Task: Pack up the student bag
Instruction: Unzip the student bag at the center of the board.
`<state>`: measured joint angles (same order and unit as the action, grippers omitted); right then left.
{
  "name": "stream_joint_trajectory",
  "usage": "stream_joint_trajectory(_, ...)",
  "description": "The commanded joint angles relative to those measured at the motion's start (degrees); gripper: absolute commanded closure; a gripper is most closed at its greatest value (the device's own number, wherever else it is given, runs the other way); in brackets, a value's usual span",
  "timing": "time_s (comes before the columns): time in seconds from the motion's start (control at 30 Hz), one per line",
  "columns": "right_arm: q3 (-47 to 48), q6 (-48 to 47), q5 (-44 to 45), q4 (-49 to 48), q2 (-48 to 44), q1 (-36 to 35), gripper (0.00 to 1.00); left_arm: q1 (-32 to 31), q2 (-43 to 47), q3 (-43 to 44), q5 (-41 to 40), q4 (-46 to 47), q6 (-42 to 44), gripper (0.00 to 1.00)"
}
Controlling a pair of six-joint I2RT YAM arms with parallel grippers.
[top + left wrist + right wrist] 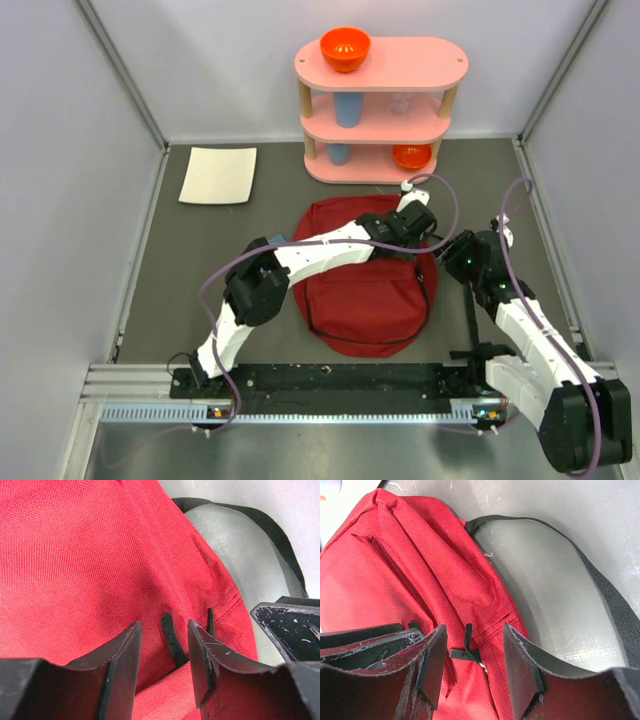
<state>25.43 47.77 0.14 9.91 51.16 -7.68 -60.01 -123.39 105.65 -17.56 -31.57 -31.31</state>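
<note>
student bag flat mid-table, left arm lying across it. Left gripper spread, straddling black pull tab. Right gripper spread around second tab at bag's right edge. Pink shelf behind, white sheet back-left.

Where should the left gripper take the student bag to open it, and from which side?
The black zipper pull tab on the student bag. Come from above with the left gripper astride it: a narrow flat strip, lined up between its open jaws; the soft fabric gives no firm edge.
</note>
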Motion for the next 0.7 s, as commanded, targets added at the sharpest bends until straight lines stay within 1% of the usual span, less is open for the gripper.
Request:
stream_joint_trajectory(0.0,-0.64,0.4,2.05,0.02,-2.29,0.65,0.52,-0.55,-4.92,-0.62,1.57,-6.66,-0.42,0.54)
stream_joint_trajectory(0.03,-0.73,0.4,2.23,0.37,-2.55,0.65,0.51,-0.55,-5.1,-0.79,1.13,-6.83,-0.42,0.57)
stream_joint_trajectory(0.13,-1.08,0.4,2.58,0.81,-3.52,0.74,0.51,-0.72,-5.72,-1.32,0.6,-6.92,-0.16,0.62)
stream_joint_trajectory(0.17,-1.17,0.22,2.67,0.81,-3.69,0.74,0.51,-0.72,-5.89,-1.23,0.34,-6.92,-0.15,0.67)
stream_joint_trajectory(0.27,-1.35,0.31,2.76,0.99,-4.05,0.74,0.51,-1.07,-6.16,-1.23,-0.28,-6.92,0.19,0.71)
stream_joint_trajectory(0.33,-1.44,0.48,2.41,0.9,-4.05,0.74,0.51,-1.43,-6.33,-1.23,-0.28,-6.92,0.37,0.72)
stream_joint_trajectory(0.4,-1.61,0.48,2.49,0.81,-3.96,0.74,0.51,-1.52,-6.25,-1.23,-0.37,-6.84,0.55,0.8)
stream_joint_trajectory(0.47,-1.79,0.48,2.49,0.81,-3.96,0.65,0.51,-1.87,-6.25,-1.32,-0.28,-6.49,0.81,0.83)
stream_joint_trajectory(0.5,-1.7,0.48,2.32,0.72,-3.96,0.65,0.51,-1.87,-6.16,-1.23,0.24,-6.22,0.9,0.89)
stream_joint_trajectory(0.6,-1.88,0.48,1.44,0.37,-3.96,0.83,0.51,-1.87,-5.81,-1.49,0.95,-5.78,0.81,1.0)
stream_joint_trajectory(0.67,-2.05,0.4,1.18,0.2,-4.05,0.74,0.51,-1.87,-4.85,-1.84,0.34,-5.69,0.11,1.0)
